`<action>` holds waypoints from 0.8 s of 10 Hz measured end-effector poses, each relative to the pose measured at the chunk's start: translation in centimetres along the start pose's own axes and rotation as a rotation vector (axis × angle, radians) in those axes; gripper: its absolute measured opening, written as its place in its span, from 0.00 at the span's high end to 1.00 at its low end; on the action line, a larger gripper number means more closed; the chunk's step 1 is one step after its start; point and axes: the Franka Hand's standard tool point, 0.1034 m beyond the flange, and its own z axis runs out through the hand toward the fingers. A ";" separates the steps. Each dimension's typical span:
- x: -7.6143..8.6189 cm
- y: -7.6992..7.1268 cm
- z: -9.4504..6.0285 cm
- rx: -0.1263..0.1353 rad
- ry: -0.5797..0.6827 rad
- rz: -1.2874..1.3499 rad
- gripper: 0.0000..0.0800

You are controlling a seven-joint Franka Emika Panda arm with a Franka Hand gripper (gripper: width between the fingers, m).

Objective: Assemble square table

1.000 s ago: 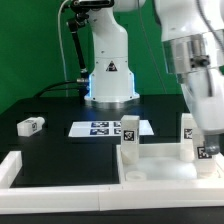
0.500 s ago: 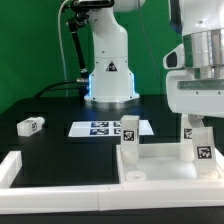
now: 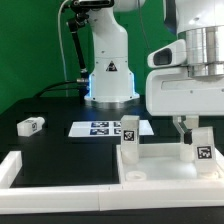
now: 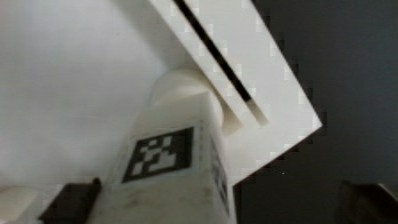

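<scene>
The white square tabletop (image 3: pixel 160 172) lies at the front on the exterior view's right. Three white tagged legs stand upright in its corner sockets, one at its left (image 3: pixel 129 136) and two at its right (image 3: pixel 200 146). A fourth leg (image 3: pixel 30 125) lies loose on the black table at the left. My gripper (image 3: pixel 188 124) hangs just above the front right leg, open. In the wrist view the tagged leg (image 4: pixel 175 150) stands on the tabletop (image 4: pixel 71 80) between my dark fingers (image 4: pixel 75 203), with a gap on the right only. The back right leg is partly hidden.
The marker board (image 3: pixel 108 128) lies flat in front of the robot base (image 3: pixel 110 80). White angular barrier strips (image 3: pixel 60 190) run along the front and the left front corner around the tabletop.
My gripper has let go of the front right leg. The hand has also turned. The leg stays upright in its socket.
</scene>
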 end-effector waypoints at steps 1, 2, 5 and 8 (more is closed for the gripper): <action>0.0 0.0 0.1 -0.001 0.000 0.014 0.20; 0.0 0.0 0.1 -0.001 -0.001 0.015 0.44; -0.1 0.2 0.2 -0.005 -0.003 0.176 0.63; -0.1 0.4 0.2 -0.009 -0.007 0.388 0.63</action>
